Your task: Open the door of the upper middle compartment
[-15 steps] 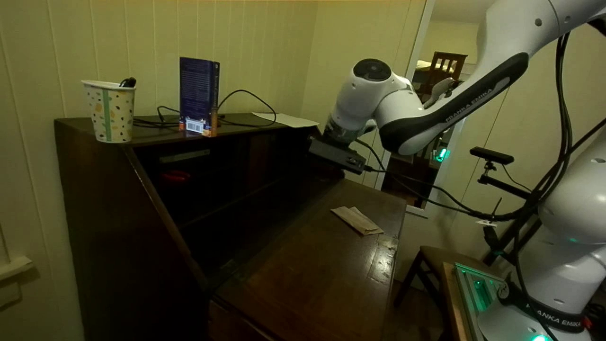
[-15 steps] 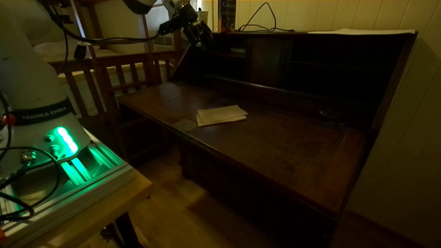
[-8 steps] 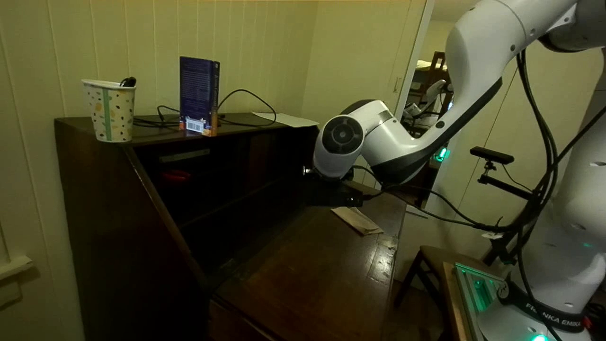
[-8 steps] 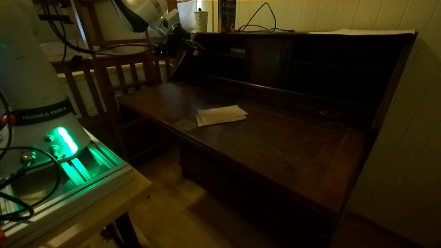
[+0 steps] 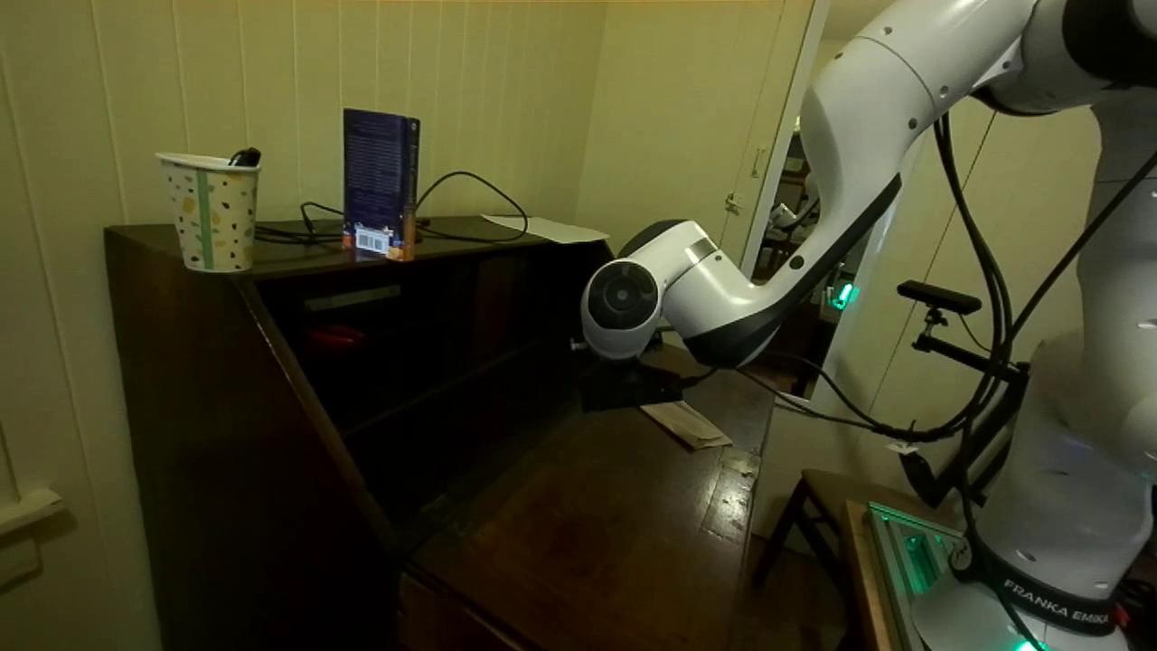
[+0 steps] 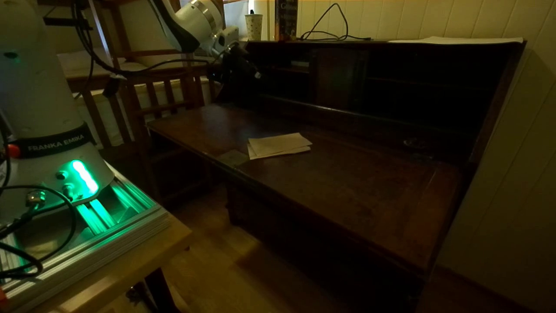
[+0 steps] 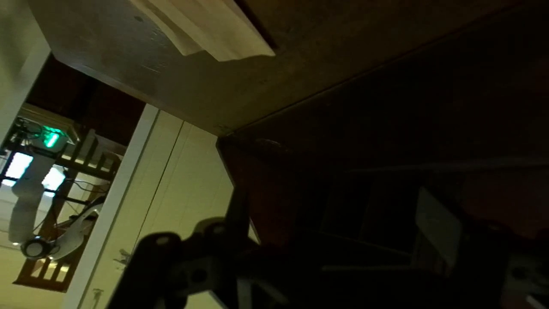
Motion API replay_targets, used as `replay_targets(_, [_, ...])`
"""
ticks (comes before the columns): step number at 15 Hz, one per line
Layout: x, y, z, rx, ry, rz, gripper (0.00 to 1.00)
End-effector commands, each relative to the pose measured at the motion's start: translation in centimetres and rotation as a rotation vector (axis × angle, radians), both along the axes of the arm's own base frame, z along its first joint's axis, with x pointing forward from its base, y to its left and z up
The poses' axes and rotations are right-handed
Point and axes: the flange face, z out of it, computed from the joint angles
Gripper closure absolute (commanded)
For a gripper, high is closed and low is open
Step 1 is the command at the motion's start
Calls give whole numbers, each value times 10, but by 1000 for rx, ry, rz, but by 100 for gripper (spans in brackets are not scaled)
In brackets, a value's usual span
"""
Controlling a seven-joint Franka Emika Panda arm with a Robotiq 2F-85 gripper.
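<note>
With its fingers [image 7: 438, 227] spread well apart in the wrist view, the gripper [image 7: 334, 210] is released. It hangs above the dark wooden desk [image 5: 208, 407], near the left end of the recess [image 6: 412, 91] in an exterior view. The upper middle compartment door [image 6: 333, 74] is a reddish panel in the middle part of that recess, to the right of the gripper and apart from it there; it looks closed, though dimness blurs its edges. The white arm [image 5: 859, 117] reaches in from the right in an exterior view. Folded tan paper [image 6: 278, 145] lies on the lowered desk leaf [image 6: 369, 187], left of the middle. Up on the desk stand a patterned cup [image 5: 208, 217] and, to its right, an upright blue book [image 5: 372, 181]. A black cable [image 5: 463, 172] loops beside the book, and a white sheet [image 5: 547, 229] lies toward the far end in an exterior view. Inside the recess, on the left there, sits a red thing [image 5: 334, 336] too dim to make out.
</note>
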Motion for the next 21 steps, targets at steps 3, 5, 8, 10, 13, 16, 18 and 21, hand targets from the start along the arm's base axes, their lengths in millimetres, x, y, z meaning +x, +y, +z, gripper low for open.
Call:
replay_targets(3, [10, -8, 8, -85, -284, 41, 0])
replay_targets(5, [16, -18, 10, -117, -370, 93, 0])
replay_targets(8, [26, -39, 15, -176, -453, 231, 0])
replay_targets(10, [33, -51, 17, -232, -471, 342, 0])
replay_targets(13, [43, -60, 11, -290, -480, 469, 0])
replay_targets(16, [36, -60, 13, -288, -443, 419, 0])
replay_targets(18, [39, -59, 9, -289, -435, 421, 0])
replay_targets(21, [44, -53, 3, -300, -422, 439, 0])
